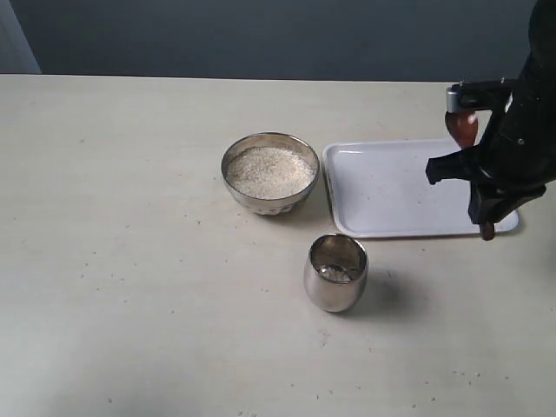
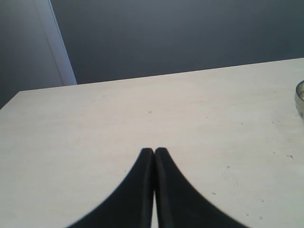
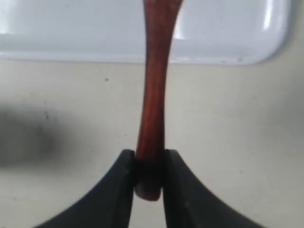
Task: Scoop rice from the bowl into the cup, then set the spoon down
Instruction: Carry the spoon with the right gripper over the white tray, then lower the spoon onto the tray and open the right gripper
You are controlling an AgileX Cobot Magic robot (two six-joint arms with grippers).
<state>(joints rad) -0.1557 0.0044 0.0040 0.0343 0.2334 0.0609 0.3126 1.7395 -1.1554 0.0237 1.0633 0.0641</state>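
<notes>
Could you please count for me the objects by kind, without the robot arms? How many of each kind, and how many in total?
Metal vessels: 2, the bowl and the cup.
White trays: 1, the tray.
Wooden spoons: 1, the spoon, held in the right pincer.
Total: 4.

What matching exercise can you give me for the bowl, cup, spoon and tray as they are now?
1 bowl
2 cup
3 spoon
4 tray

a clamped in right jaws
b white, flat
c nearly full of rice
d tall, shiny, standing alone

Pairs: 1-c, 2-d, 3-a, 4-b
</notes>
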